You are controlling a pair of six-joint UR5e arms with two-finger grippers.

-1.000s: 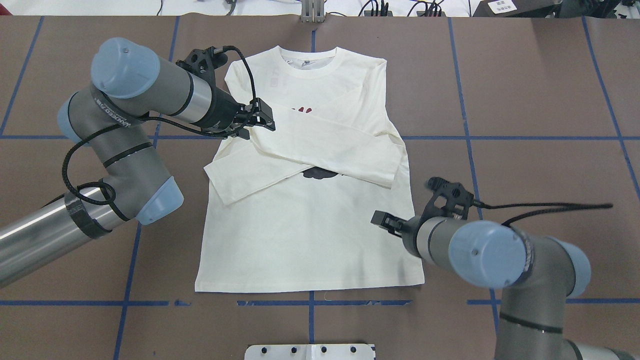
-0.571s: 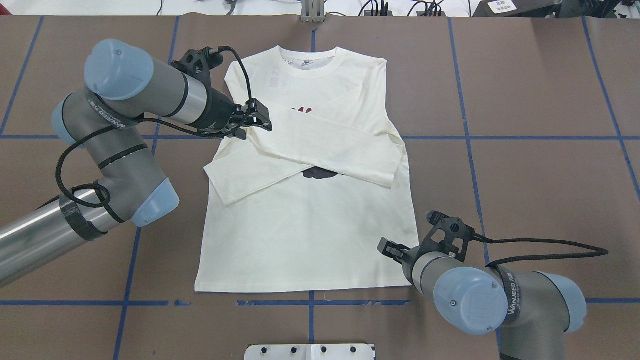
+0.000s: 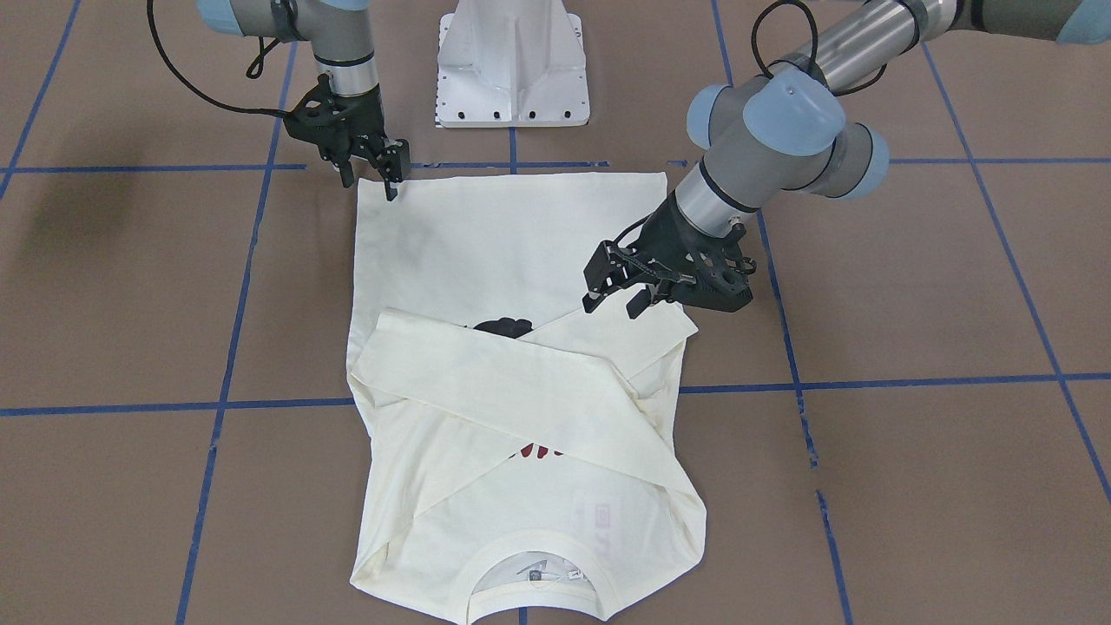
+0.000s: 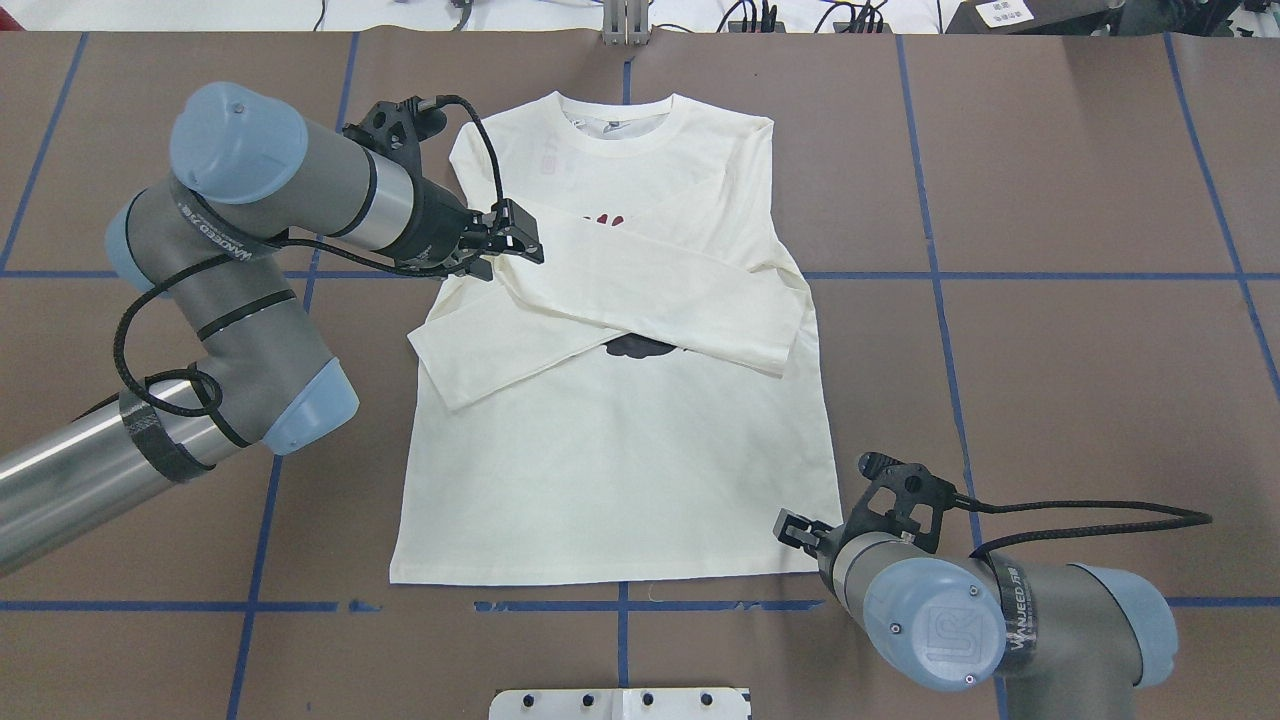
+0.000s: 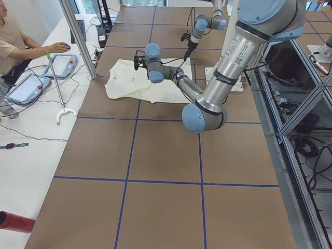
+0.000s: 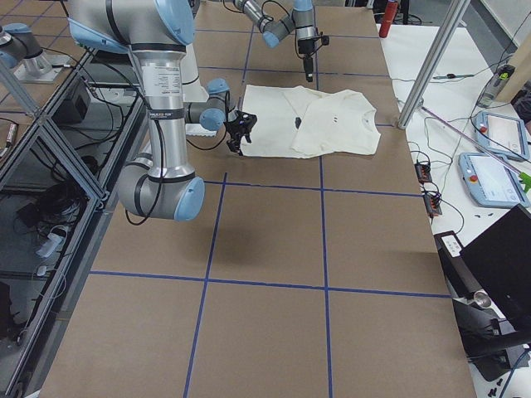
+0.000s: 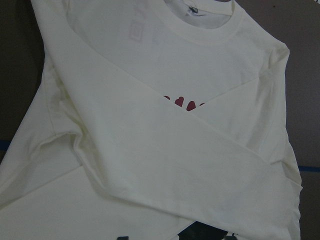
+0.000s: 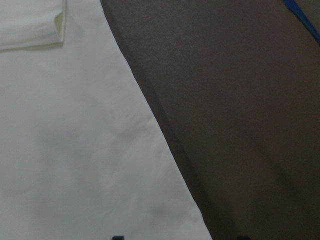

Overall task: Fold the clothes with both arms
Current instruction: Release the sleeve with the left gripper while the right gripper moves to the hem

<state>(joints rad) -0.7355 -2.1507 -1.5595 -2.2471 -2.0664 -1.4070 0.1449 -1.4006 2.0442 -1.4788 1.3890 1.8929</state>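
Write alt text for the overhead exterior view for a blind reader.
A cream long-sleeved T-shirt lies on a brown table with blue grid lines, collar far from the robot, both sleeves crossed over its chest. The open left gripper is over the shirt's left side; the open right gripper is at the hem's right corner.

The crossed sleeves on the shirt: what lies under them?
Under the crossed sleeves lies the front of the shirt. Only a bit of the black print and some red marks show at their edges; the rest of the print is covered.
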